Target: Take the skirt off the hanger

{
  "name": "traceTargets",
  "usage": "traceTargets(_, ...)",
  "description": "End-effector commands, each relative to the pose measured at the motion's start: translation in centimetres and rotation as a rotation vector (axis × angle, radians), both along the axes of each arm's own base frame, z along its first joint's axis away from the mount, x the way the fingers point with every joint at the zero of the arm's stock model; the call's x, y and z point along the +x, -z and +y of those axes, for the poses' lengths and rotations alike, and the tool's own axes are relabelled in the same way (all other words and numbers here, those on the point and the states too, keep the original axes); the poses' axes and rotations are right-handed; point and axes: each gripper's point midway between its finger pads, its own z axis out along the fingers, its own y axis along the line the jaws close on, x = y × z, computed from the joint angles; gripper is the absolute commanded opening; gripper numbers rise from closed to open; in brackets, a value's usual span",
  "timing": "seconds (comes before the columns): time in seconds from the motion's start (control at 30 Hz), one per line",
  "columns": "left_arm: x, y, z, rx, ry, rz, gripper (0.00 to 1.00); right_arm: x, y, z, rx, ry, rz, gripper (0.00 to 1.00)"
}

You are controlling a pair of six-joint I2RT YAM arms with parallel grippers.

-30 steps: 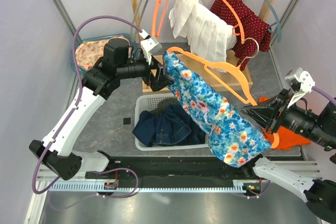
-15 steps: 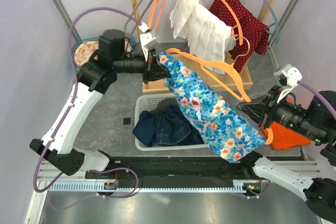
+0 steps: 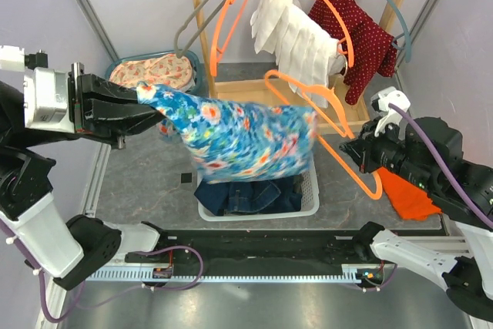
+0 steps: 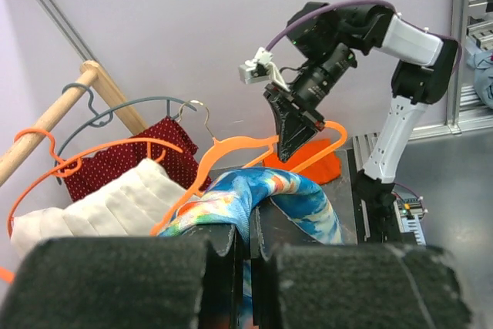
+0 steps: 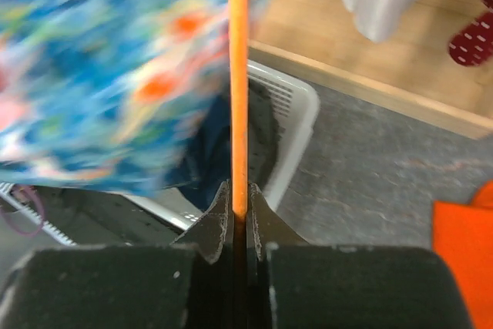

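Observation:
The blue floral skirt (image 3: 239, 140) is stretched sideways in the air above the basket and is blurred. My left gripper (image 3: 150, 105) is shut on its left end, and in the left wrist view the cloth (image 4: 254, 190) is pinched between the jaws (image 4: 250, 229). My right gripper (image 3: 347, 150) is shut on the right arm of the orange hanger (image 3: 308, 92). That thin arm (image 5: 239, 75) runs straight up from the closed jaws (image 5: 239, 206). The skirt's right edge reaches the hanger's left arm; I cannot tell if it still hangs on it.
A white basket (image 3: 310, 190) holding dark denim sits below the skirt. Behind stands a wooden rack with a white garment (image 3: 296, 32), a red dotted garment (image 3: 362, 28) and bare hangers (image 3: 223, 21). An orange cloth (image 3: 408, 198) lies at right, a teal bin (image 3: 150, 75) at left.
My left gripper shut on the skirt's top edge, then swung far left, pulling the skirt out sideways along the hanger. The right gripper shifted left with the hanger.

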Motion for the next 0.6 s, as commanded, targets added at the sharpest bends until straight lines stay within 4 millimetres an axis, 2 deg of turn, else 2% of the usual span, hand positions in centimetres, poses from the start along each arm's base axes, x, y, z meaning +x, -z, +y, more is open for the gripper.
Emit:
traceTargets(0.0, 2.5, 0.9, -1.1, 0.027, -0.001, 0.047, 0.02, 0.9, 0.2, -1.9, -0.065, 0.098, -0.008, 0.00)
traceTargets(0.03, 2.5, 0.6, -0.9, 0.019, -0.014, 0.039, 0.02, 0.8, 0.3, -1.7, -0.062, 0.087, -0.004, 0.00)
traceTargets(0.13, 2.8, 1.7, -1.6, 0.041, 0.035, 0.087, 0.02, 0.6, -0.6, -1.3, -0.019, 0.074, -0.020, 0.00)
traceTargets(0.17, 3.8, 2.6, -2.0, 0.055, 0.037, 0.128, 0.02, 0.4, -1.3, -1.3, 0.004, 0.067, -0.035, 0.00)
traceTargets(0.27, 5.2, 3.5, -2.6, 0.062, 0.027, 0.167, 0.02, -0.1, -2.9, -0.7, 0.049, 0.030, -0.061, 0.00)
traceTargets(0.43, 6.7, 4.9, -3.4, 0.072, 0.029, 0.222, 0.02, 0.1, -4.7, -0.4, 0.083, 0.025, -0.093, 0.00)
traceTargets(0.57, 8.1, 7.8, -4.2, 0.109, 0.026, 0.296, 0.02, 0.9, -6.4, -0.3, 0.097, 0.045, -0.129, 0.00)
